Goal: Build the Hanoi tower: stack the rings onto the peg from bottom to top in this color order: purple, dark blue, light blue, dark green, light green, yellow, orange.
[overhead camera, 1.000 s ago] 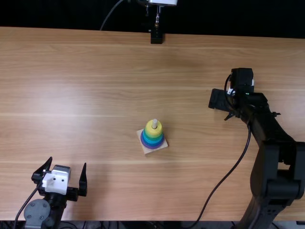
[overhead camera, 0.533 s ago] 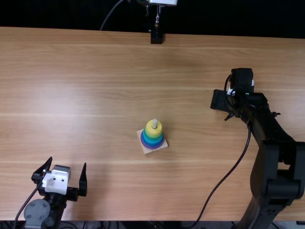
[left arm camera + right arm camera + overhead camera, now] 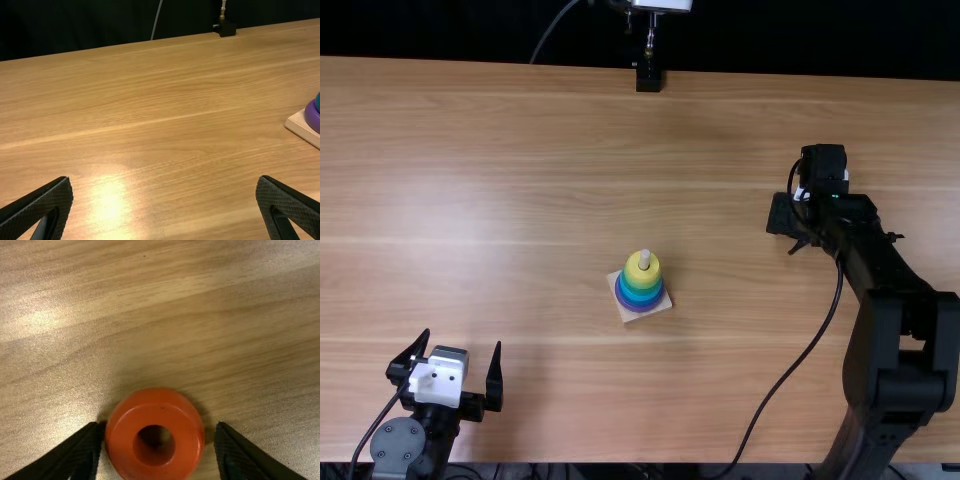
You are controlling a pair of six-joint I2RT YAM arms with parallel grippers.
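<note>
Tower: right of and below the middle of the top view; square wooden base (image 3: 629,317), set at a slant, with the peg (image 3: 644,259) upright on it.
Rings on peg: purple ring (image 3: 642,307) lowest, then blue and green bands, yellow ring (image 3: 643,270) uppermost. Peg tip stands clear above the yellow ring. Exact split of the green bands: cannot tell.
Orange ring: bottom centre of the right wrist view (image 3: 155,467), hole facing the camera, between the two fingers. Off the peg. Contact with the wood below: cannot tell.
Right gripper (image 3: 800,234): right of and above the middle of the top view, well apart from the tower. Fingers spread, one to each side of the orange ring; a narrow gap on one side, the other finger very near or touching, cannot tell which.
Left gripper (image 3: 462,340): lower left of the top view, fingers wide apart with nothing between them. Same reading for the left gripper (image 3: 165,178) in its wrist view.
Table (image 3: 520,160): light brown wood, bright patch of glare at left in the top view.
Far edge: small black block (image 3: 648,78) at top centre of the top view, metal rod (image 3: 650,38) above it, dark backdrop (image 3: 440,30) behind.
</note>
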